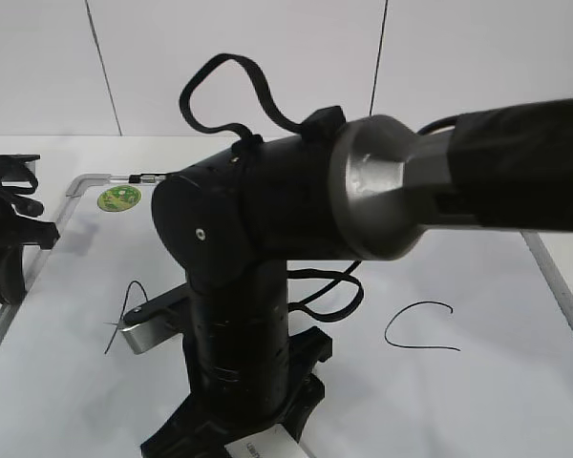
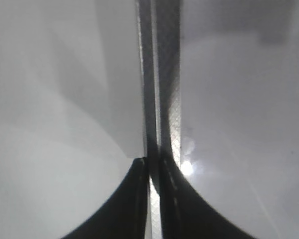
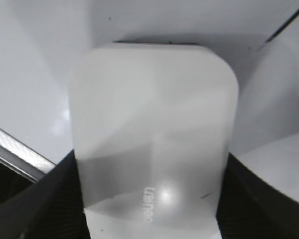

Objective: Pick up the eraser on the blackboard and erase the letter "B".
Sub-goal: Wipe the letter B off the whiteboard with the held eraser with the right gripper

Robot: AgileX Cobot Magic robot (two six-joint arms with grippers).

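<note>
The eraser (image 3: 149, 129), a white glossy block with small grey print, fills the right wrist view. My right gripper (image 3: 149, 204) is shut on it, with a black finger on each side. In the exterior view my right arm reaches across the middle of the blackboard (image 1: 477, 286), and the gripper (image 1: 239, 420) points down near the front edge with a bit of the eraser (image 1: 258, 448) showing below it. The arm hides the letter "B". My left gripper (image 2: 154, 172) is shut and empty over the board's silver frame (image 2: 162, 74); it sits at the far left of the exterior view (image 1: 5, 234).
A hand-drawn "C" (image 1: 420, 326) lies right of the arm, and part of the "A" (image 1: 124, 315) lies left of it. A round green sticker (image 1: 119, 197) is at the board's far left corner. A black marker stroke (image 3: 289, 20) runs beyond the eraser.
</note>
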